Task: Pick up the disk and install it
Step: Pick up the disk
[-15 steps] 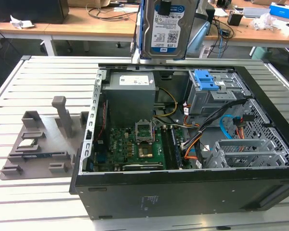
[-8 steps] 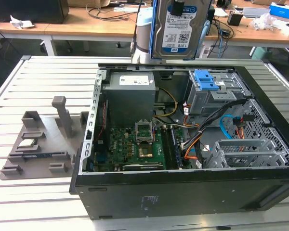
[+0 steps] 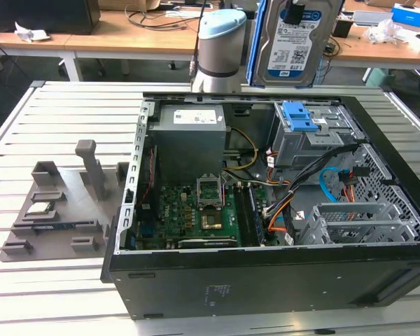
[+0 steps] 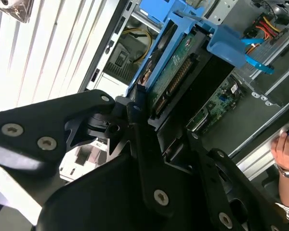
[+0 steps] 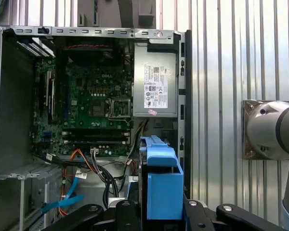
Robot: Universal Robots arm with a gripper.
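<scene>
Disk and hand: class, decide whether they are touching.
Touching. In the first wrist view the hand clamps the disk from both sides, with no gap.

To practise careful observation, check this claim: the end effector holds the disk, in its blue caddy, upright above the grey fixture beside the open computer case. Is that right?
Not quite. The end effector holds the disk, in its blue caddy, upright above the open computer case itself, not above the grey fixture. The exterior view shows this.
</scene>
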